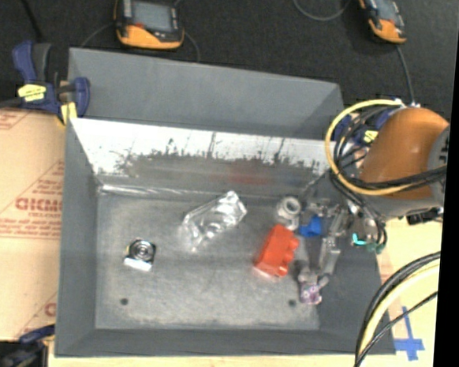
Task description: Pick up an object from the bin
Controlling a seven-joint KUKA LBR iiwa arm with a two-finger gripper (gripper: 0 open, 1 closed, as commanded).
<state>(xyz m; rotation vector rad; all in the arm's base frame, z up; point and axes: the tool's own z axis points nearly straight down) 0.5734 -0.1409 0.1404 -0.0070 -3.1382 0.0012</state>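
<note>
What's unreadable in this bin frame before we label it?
Camera view:
- blue thing: partly hidden behind the gripper; kind unclear.
- small purple thing at the gripper's tip: too small to name; contact unclear.
- clear plastic piece: see-through, edges blend into the bin floor.
- round metal thing at left: too small to identify.

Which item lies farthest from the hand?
The small round silver piece, alone at far left; the red block and clear plastic piece lie nearer the hand.
</note>
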